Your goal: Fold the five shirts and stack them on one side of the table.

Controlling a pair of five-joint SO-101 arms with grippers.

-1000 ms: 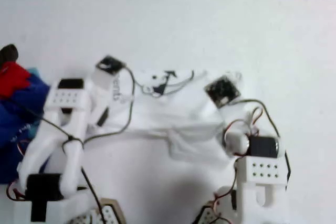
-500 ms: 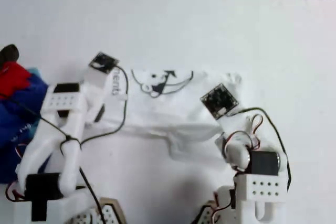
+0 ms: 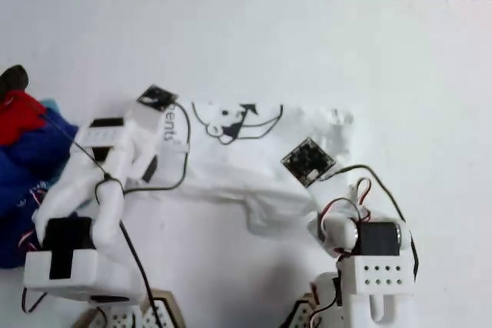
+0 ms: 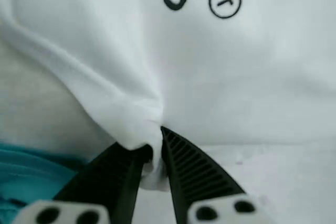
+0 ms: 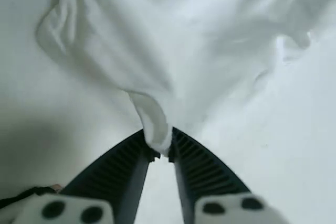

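Observation:
A white shirt (image 3: 246, 151) with a black printed drawing lies partly folded in the middle of the white table (image 3: 307, 44). My left gripper (image 4: 156, 150) is shut on a pinched fold of the white shirt (image 4: 210, 66) at its left edge, by the black lettering. My right gripper (image 5: 161, 150) is shut on a bunched corner of the white shirt (image 5: 189, 51) at its lower right. In the high view the left arm (image 3: 115, 151) stands at the shirt's left end and the right arm (image 3: 346, 220) at its near right.
A pile of blue, red and teal shirts (image 3: 27, 151) sits at the table's left edge, close to the left arm. Teal cloth (image 4: 31, 177) lies beside the left gripper. The table's far half and right side are bare white.
The right arm has drawn back a little toward the near edge. The shirt's pinched corner came with it, and more of the printed drawing is uncovered.

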